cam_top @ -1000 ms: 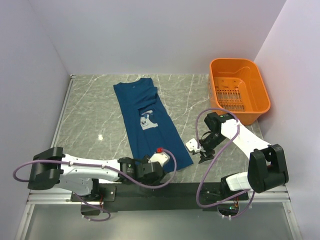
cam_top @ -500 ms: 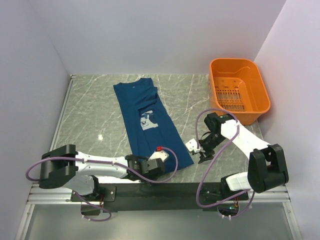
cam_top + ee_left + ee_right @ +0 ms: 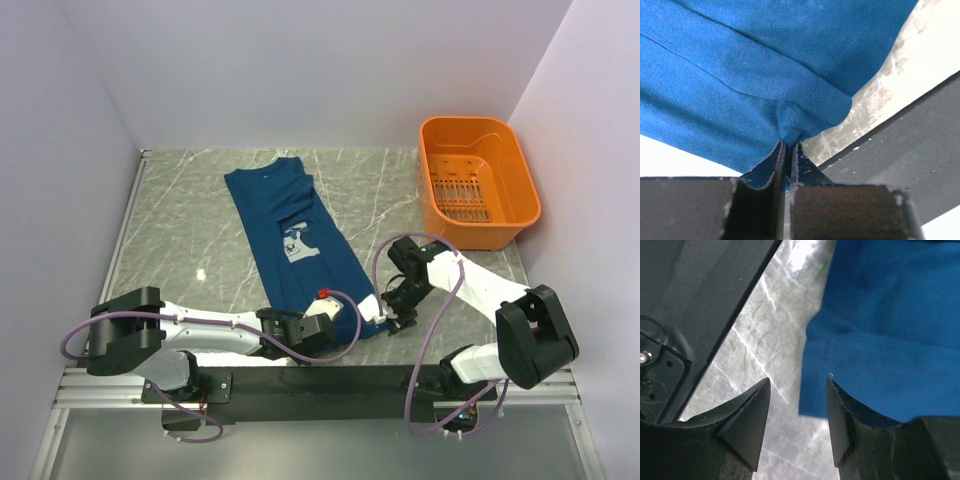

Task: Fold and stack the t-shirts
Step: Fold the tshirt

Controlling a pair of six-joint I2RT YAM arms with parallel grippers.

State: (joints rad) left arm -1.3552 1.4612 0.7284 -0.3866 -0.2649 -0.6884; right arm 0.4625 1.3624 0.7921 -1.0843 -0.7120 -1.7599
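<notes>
A dark blue t-shirt (image 3: 290, 240) lies flat on a grey marble table (image 3: 190, 230), well to the left of an orange basket (image 3: 482, 236). It is folded lengthwise into a long strip. Its collar end is level with the basket's far rim, and its hem runs toward the near edge of the table, slanting toward the basket's side. A pale print (image 3: 294, 243) shows about halfway along, level with the basket's near wall. The left gripper (image 3: 788, 145) is at the hem's corner, nearer the camera than the basket and far to its left. Its two fingers are pressed together, with a small pucker of blue cloth pinched between them. A second earlier these fingers stood wide apart over the same spot, so the pinch is new, and the left arm now lies lower along the table's near edge. The right gripper (image 3: 799, 385) sits below and to the left of the basket, at the hem corner closest to the basket. Its jaws are about half apart and hold nothing. One finger is over bare marble and the other over the edge of the cloth. A second ago it hung over bare table, closer to the basket and clear of the cloth, and it has since moved away from the basket. The t-shirt itself has hardly moved.
</notes>
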